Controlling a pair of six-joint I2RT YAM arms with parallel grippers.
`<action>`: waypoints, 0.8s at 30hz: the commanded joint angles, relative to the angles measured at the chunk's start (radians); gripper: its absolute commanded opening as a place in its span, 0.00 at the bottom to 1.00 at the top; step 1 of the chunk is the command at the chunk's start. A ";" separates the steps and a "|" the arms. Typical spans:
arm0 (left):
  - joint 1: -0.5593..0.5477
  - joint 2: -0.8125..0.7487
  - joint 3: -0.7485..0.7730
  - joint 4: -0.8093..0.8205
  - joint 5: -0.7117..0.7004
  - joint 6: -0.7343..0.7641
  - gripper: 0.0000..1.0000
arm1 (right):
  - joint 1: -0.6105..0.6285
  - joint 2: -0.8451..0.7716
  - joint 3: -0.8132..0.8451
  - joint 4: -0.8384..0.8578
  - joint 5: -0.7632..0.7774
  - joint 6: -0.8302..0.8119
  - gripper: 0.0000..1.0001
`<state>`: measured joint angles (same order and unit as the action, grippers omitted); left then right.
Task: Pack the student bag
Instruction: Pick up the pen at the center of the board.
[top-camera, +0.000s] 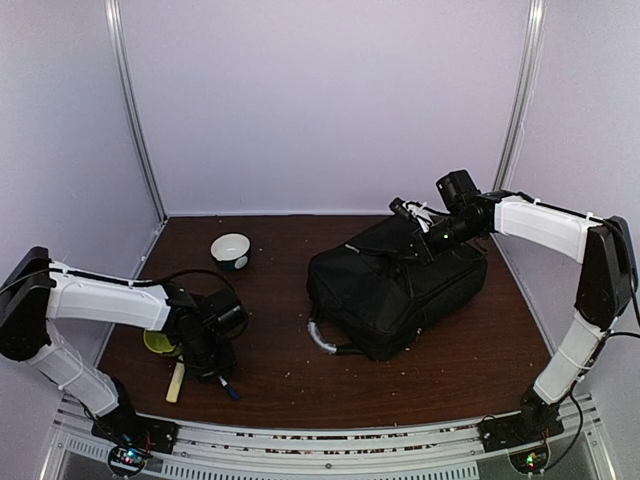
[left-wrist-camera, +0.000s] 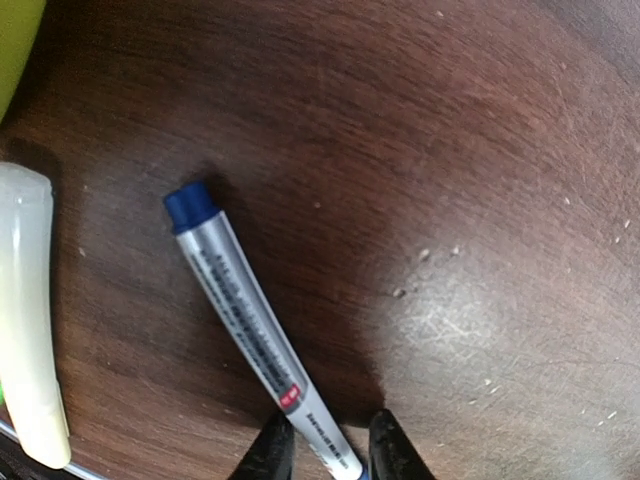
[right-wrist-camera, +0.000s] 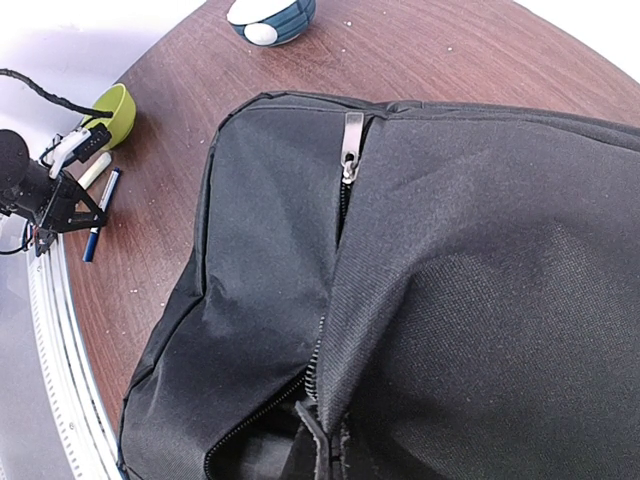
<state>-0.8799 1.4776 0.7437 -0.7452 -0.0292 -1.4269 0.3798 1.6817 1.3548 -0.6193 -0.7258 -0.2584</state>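
The student bag (top-camera: 400, 290) is black, lies at centre right, and has a grey handle (top-camera: 322, 336) at its near left corner. My right gripper (top-camera: 412, 228) is at its far top edge, shut on the fabric by the open zipper. In the right wrist view the bag (right-wrist-camera: 480, 260) fills the frame, the pinched edge (right-wrist-camera: 330, 450) hides my fingers, and a metal zipper pull (right-wrist-camera: 351, 145) hangs higher up. My left gripper (top-camera: 205, 362) is down on the table at the near left. Its narrow jaws (left-wrist-camera: 325, 455) are closing on a silver pen with a blue cap (left-wrist-camera: 245, 320).
A cream tube (left-wrist-camera: 30, 320) lies just left of the pen, and also shows in the top view (top-camera: 176, 382). A green bowl (top-camera: 158, 342) sits behind it. A white and blue bowl (top-camera: 231, 249) stands at the back left. Metal rails run along the table's near edge.
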 joint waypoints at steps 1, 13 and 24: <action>0.017 0.051 0.004 0.050 0.028 0.025 0.24 | 0.004 -0.022 0.000 0.035 -0.079 -0.011 0.00; 0.002 0.088 0.200 0.030 0.016 0.275 0.00 | -0.002 -0.040 -0.006 0.038 -0.084 -0.003 0.00; -0.044 0.251 0.734 0.085 0.270 0.826 0.00 | -0.004 -0.044 -0.002 0.047 -0.084 0.014 0.00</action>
<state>-0.9203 1.6169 1.3235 -0.6754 0.0700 -0.8703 0.3744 1.6814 1.3502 -0.6159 -0.7376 -0.2558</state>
